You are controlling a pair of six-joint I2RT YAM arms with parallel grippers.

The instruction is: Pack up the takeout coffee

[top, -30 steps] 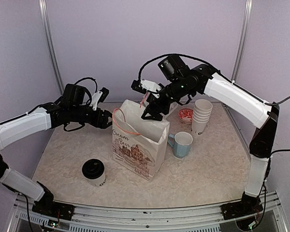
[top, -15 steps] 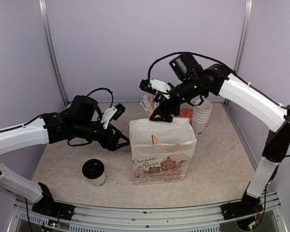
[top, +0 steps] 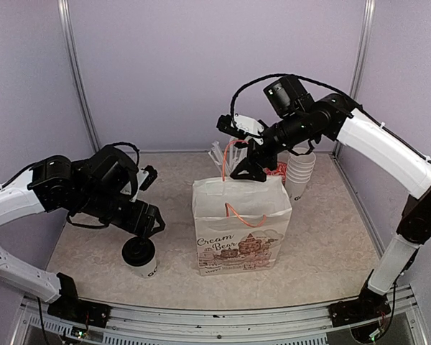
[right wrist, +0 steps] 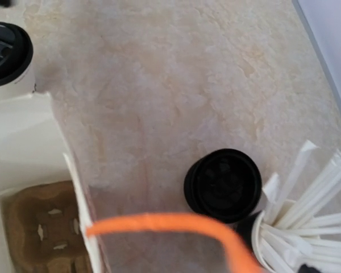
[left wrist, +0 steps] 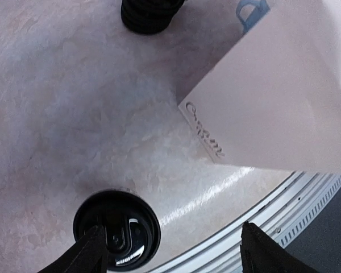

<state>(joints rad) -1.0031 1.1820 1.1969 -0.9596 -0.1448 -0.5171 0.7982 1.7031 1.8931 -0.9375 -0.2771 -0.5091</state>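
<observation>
L gripper [left wrist: 175,253] open, empty, above cup [top: 140,259]. I'd nudge till lid [left wrist: 116,230] sits centred btwn jaws, then drop, close gently. R gripper [top: 246,171] near bag [top: 241,230] handle [right wrist: 159,223], grip unclear.

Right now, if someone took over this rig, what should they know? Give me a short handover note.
Left gripper: open, above the lidded cup, front-left of the paper bag; not gripping.
Right gripper: at the bag's orange handle; open or shut unclear.
Stack of black lids: behind the bag, beside the straws.
Done: bag upright, cardboard carrier inside.
Left to do: the lidded cup goes into the bag.
</observation>
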